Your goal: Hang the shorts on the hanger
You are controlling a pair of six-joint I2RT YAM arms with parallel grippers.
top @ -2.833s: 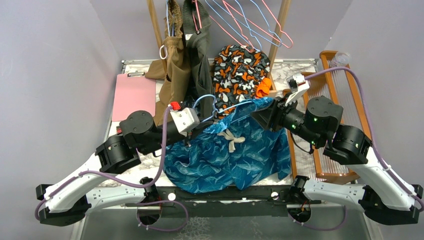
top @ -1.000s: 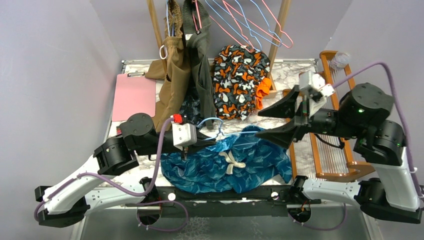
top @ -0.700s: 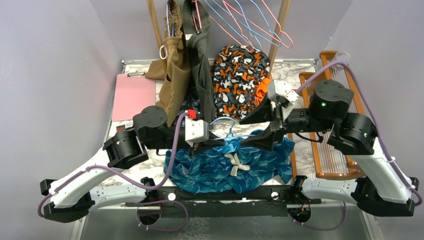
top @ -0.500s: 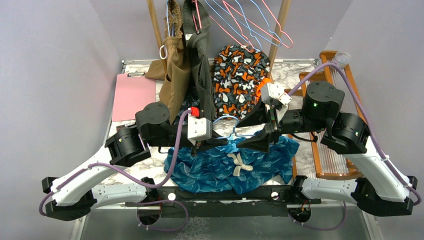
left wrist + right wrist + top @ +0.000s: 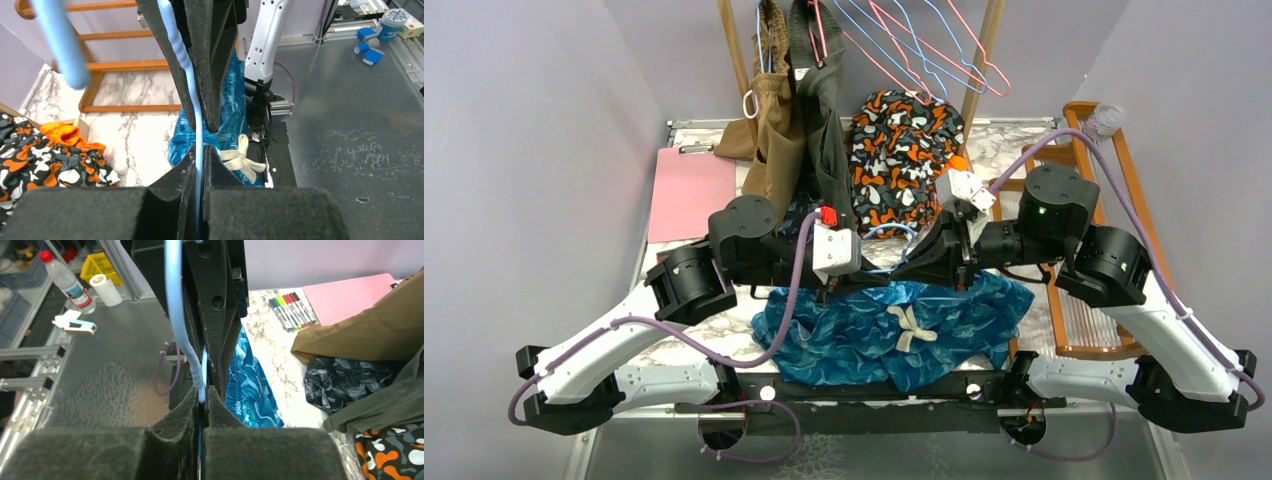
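1. Left gripper (image 5: 200, 150) was seen pinched shut on the hanger (image 5: 196, 117) wire;
2. Right gripper (image 5: 201, 390) was seen clamped on the same wire, opposite the left;
3. Shorts (image 5: 874, 335) were found hanging over the bench (image 5: 1024, 135), on the held hanger.

The shorts (image 5: 894, 325) hang from the hanger above the near middle of the table (image 5: 1014, 135), just beyond the arm bases. Above their far edge the left gripper (image 5: 874, 276), reaching in from the left, and the right gripper (image 5: 921, 264), reaching in from the right, meet tip to tip with the hanger (image 5: 198, 125) between them. Behind them a bundled garment (image 5: 902, 150) lies at the far middle. Two hung garments (image 5: 799, 130) are to its left, a clipboard (image 5: 690, 192) lies far left, and a rack (image 5: 1084, 325) runs along the right edge.
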